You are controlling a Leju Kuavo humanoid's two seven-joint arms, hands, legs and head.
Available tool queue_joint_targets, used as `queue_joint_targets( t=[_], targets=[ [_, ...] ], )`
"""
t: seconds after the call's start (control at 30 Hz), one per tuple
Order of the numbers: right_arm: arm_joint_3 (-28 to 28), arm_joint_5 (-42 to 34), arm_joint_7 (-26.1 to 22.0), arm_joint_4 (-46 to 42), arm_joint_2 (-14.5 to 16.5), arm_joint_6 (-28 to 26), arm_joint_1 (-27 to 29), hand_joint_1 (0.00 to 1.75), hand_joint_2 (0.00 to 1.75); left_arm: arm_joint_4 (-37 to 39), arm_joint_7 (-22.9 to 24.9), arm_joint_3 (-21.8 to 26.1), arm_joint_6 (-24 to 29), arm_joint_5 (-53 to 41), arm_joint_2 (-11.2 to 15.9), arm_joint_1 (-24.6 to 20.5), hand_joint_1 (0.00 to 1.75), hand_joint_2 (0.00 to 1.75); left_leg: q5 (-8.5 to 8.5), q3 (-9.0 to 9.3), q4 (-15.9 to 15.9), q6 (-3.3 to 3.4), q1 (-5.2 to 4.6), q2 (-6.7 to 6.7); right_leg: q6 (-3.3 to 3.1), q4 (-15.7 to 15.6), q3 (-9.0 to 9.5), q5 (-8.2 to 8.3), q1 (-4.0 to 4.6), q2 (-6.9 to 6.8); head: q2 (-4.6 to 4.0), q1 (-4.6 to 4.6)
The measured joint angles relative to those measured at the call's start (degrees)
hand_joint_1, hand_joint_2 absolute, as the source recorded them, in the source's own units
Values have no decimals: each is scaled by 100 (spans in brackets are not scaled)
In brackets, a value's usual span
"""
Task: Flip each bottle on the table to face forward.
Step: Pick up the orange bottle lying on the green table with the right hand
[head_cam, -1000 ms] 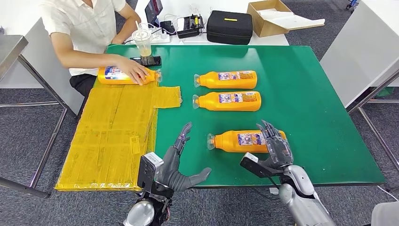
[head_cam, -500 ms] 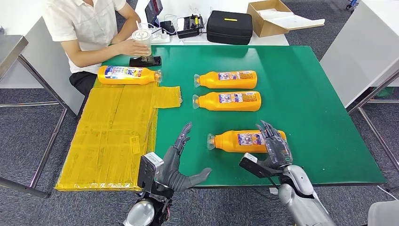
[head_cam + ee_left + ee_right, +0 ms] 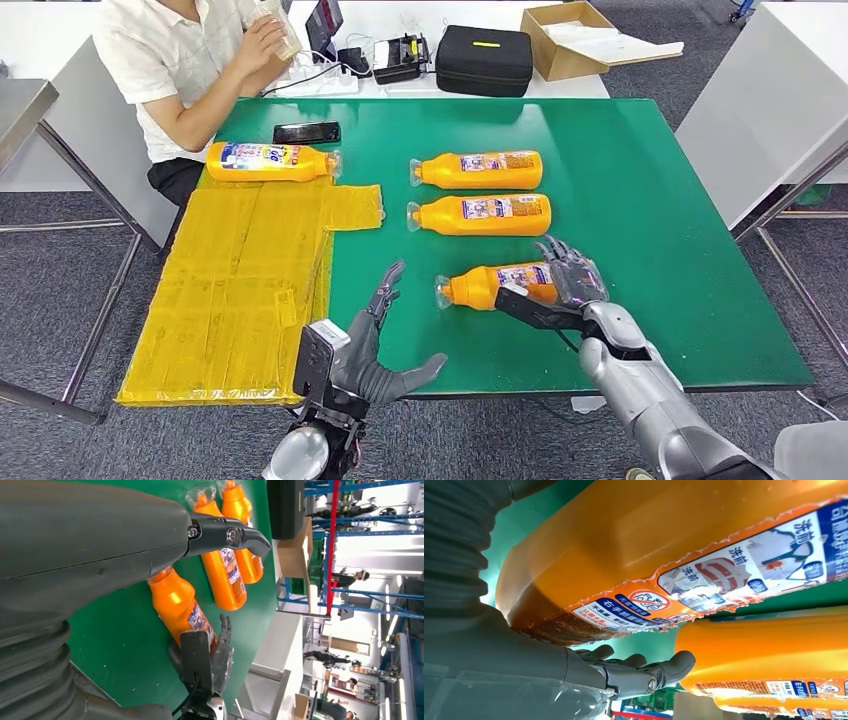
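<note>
As far as I can tell from the head view, this job is barely started, or at best somewhere in the early middle. Four orange bottles lie on their sides on the green table [image 3: 640,200]. The nearest bottle [image 3: 490,286] is the one being worked on: the right hand [image 3: 568,278] has its fingers open against the base end, and the bottle sits a bit skewed next to the two tidy ones behind it, so I'd guess it's mid-turn. The right wrist view shows the label up close with the hand's fingers open beside the body, so that's just a touch, not a real grip.

The middle bottle [image 3: 482,214] and the far bottle [image 3: 478,169] lie parallel, caps pointing to the robot's left, small-print labels up. Whether that counts as "facing forward" I honestly can't say, the print is too small. The fourth bottle [image 3: 270,160] lies at the far left by the yellow mat [image 3: 240,290], showing a bigger blue label, close to a person seated at the table's corner.

The left hand [image 3: 375,350] is empty, fingers spread, hovering at the near table edge, well apart from every bottle.

So: one bottle being worked on, three probably waiting.
</note>
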Motion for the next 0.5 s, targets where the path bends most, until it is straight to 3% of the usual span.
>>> queue_joint_targets(
  t=[0.5],
  targets=[
    [156, -135, 37, 215, 19, -30, -133, 0, 175, 0, -1, 0, 63, -31, 0, 0, 0, 175, 0, 7, 0, 0, 0, 1, 0, 0, 5, 1, 0, 0, 0, 0]
  ],
)
